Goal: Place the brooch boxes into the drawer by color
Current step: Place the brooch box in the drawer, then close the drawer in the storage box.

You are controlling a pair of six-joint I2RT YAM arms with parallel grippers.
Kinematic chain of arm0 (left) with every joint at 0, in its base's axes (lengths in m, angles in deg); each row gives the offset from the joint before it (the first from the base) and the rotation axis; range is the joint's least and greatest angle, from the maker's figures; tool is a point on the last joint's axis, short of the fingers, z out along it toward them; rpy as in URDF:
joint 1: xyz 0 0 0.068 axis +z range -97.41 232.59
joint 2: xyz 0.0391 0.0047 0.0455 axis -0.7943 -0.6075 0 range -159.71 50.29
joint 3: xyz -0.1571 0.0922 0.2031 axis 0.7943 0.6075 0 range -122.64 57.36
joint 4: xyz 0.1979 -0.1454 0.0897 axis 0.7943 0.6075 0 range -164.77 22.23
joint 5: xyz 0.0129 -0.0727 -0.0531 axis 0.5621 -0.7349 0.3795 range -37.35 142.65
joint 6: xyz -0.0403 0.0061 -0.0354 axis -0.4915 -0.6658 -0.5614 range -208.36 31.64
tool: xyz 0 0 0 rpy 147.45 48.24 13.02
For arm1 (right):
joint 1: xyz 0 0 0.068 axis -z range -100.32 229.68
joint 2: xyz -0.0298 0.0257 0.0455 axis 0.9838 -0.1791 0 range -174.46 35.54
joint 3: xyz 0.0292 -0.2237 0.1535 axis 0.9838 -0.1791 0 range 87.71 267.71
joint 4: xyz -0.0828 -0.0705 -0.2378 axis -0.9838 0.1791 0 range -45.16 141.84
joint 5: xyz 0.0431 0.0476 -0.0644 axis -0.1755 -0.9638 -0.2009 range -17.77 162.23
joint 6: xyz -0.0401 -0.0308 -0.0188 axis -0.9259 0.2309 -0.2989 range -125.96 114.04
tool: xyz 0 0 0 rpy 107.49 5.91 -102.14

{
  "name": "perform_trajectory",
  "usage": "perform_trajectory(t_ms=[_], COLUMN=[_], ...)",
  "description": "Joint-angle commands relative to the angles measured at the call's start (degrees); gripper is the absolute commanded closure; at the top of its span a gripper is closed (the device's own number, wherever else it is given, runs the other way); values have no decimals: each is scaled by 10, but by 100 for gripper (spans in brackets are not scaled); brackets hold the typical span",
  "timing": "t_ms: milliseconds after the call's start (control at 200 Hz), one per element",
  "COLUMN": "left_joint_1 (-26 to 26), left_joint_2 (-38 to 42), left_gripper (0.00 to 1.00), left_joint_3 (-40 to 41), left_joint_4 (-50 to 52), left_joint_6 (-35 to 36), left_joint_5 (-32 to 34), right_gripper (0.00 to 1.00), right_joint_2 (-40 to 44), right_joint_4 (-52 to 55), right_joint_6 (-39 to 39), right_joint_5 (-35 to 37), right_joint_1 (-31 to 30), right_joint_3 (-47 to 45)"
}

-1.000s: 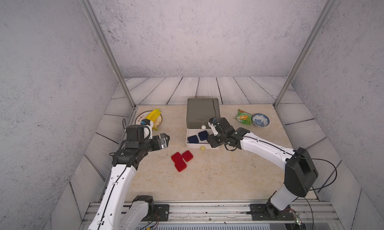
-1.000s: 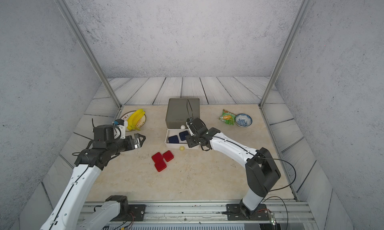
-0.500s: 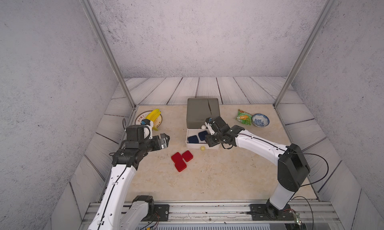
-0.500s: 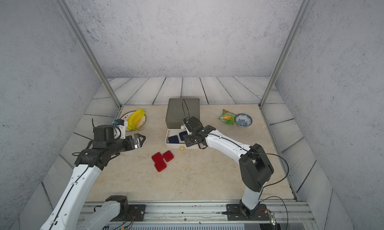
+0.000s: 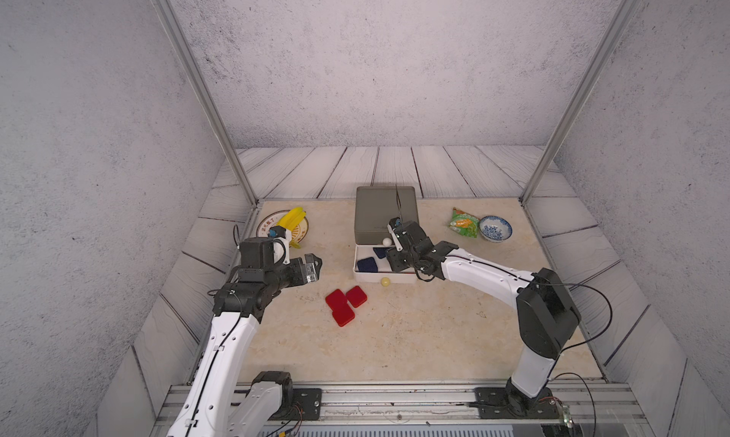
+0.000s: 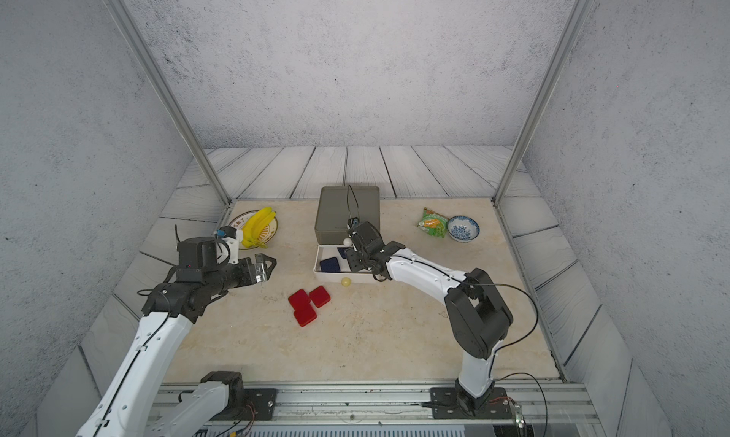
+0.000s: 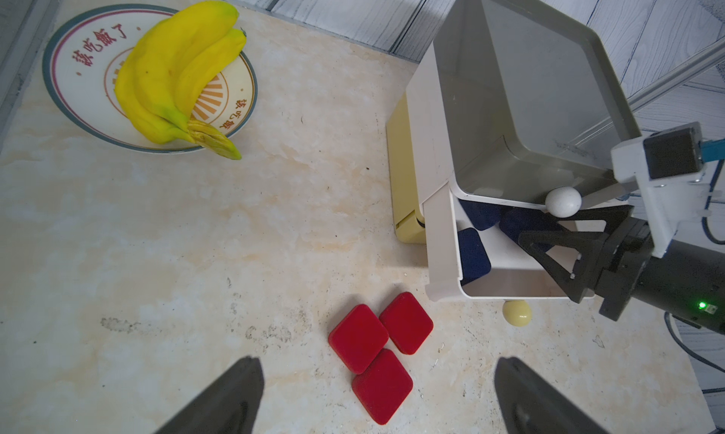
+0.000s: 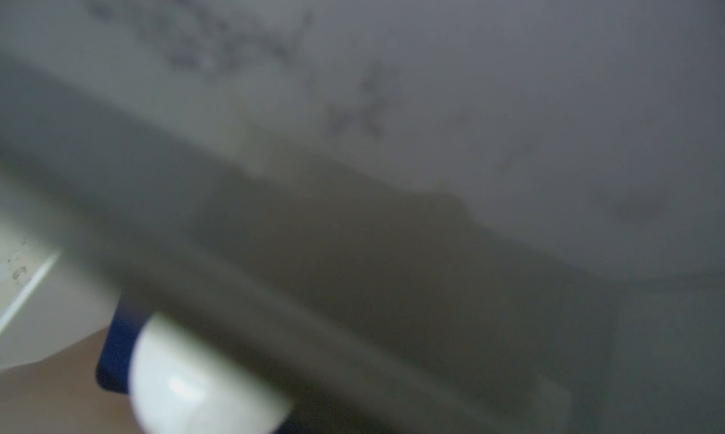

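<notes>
The drawer [image 5: 385,213] stands at mid table with its white tier [image 7: 441,255] pulled out. Two navy brooch boxes [image 5: 366,264] [image 5: 380,252] lie in that tier. My right gripper [image 5: 395,257] [image 7: 535,228] reaches into the tier just under the white knob [image 7: 563,201]. It is shut on a third navy box [image 7: 518,222]. Three red brooch boxes [image 5: 336,299] [image 5: 356,296] [image 5: 343,316] lie touching on the table in front of the drawer. My left gripper [image 5: 314,267] [image 7: 378,363] hovers open to their left, holding nothing. The right wrist view is blurred.
A plate [image 5: 264,228] with bananas [image 5: 291,219] sits at the back left, behind my left arm. A green snack packet [image 5: 464,222] and a blue-patterned bowl [image 5: 495,228] sit at the back right. The white tier's yellow knob [image 5: 385,281] juts toward the red boxes.
My right gripper has moved left and closer to the cabinet, over the open white tier. The left arm and the red boxes have not moved.
</notes>
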Motion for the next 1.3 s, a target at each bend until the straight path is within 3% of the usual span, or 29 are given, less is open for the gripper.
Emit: perform_trajectory(t_ms=[0, 75, 155, 450, 676, 881, 1061, 1116, 1291], left_joint_1=[-2, -2, -2, -2, -2, -2, -2, -1, -1], left_joint_2=[-2, -2, -2, 4, 7, 6, 5, 3, 0], left_gripper=[1, 1, 1, 1, 1, 1, 1, 1, 1], left_joint_3=[-4, -4, -4, -5, -6, -9, -5, -5, -12], left_joint_4=[7, 6, 6, 6, 7, 4, -2, -2, -2], left_joint_6=[10, 10, 9, 4, 1, -4, -11, -12, -12], left_joint_5=[5, 4, 3, -1, -1, -4, -11, -13, -17], right_gripper=[49, 38, 33, 31, 33, 52, 83, 100, 100], right_joint_2=[6, 13, 21, 76, 165, 238, 309, 302, 255], right_joint_4=[-3, -3, -5, 2, -9, -61, -195, -198, -243], right_joint_6=[-1, -1, 0, 1, 17, 119, 255, 266, 295], right_joint_5=[12, 6, 6, 0, -45, -63, -53, -48, -49], right_joint_1=[3, 3, 4, 3, -12, -31, -31, -32, -32], right_joint_3=[-31, -40, -49, -60, -125, -229, -361, -365, -357])
